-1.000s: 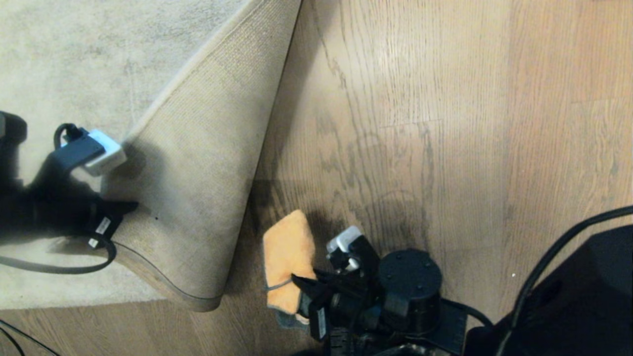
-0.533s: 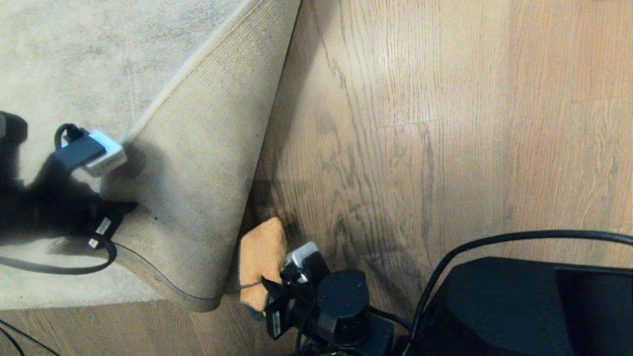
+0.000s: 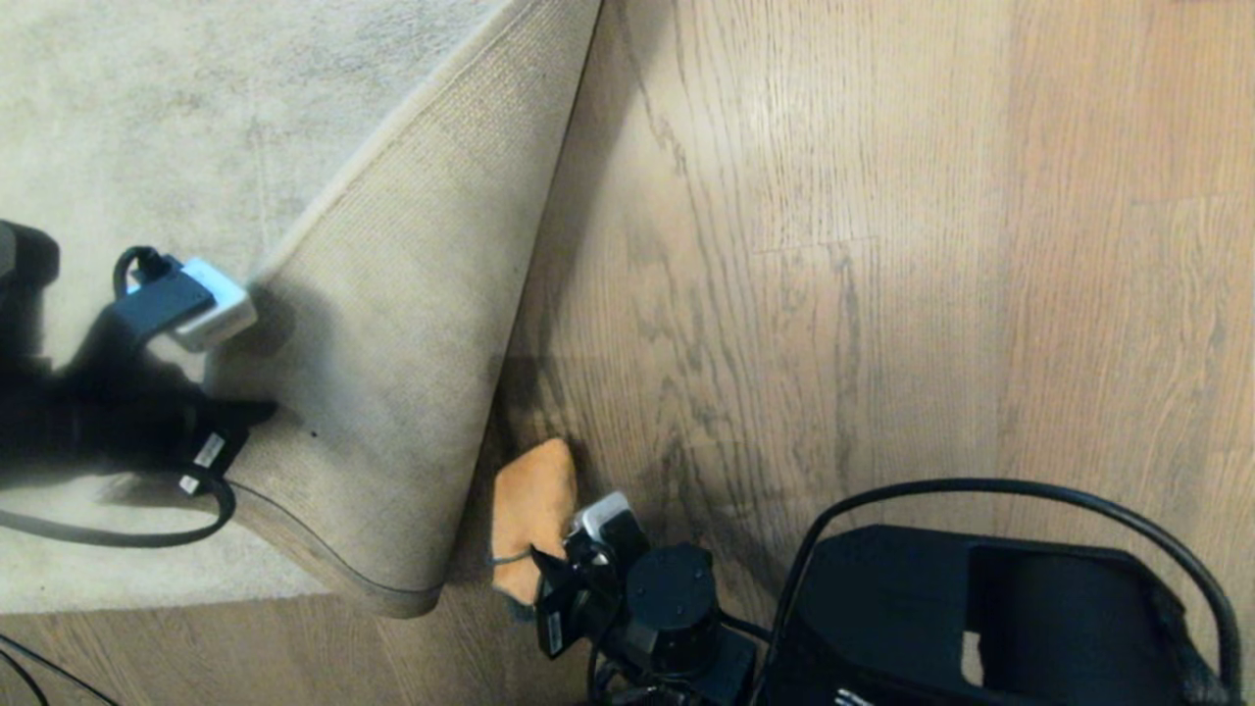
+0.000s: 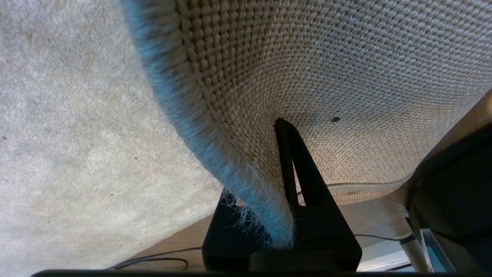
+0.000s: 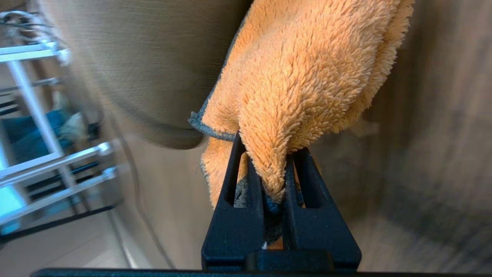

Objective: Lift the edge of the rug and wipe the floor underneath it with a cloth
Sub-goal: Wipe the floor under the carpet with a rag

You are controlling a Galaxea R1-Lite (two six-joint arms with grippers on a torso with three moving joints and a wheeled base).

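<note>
The pale rug is folded back, so its tan woven backing faces up. My left gripper is shut on the rug edge and holds it off the floor; one black finger presses the backing, the other is hidden behind the fringe. My right gripper is shut on the fuzzy orange cloth. In the head view the cloth lies on the brown planks right beside the raised fold, with the right gripper at its near right side.
My right arm's black body and a looping cable fill the near right. Thin cables lie on the planks at the near left. A metal rack stands beyond the rug in the right wrist view.
My right gripper has dragged the cloth left across the floor, close against the raised fold, and the arm's body has swung into the near right. The left gripper and rug edge stay put.
</note>
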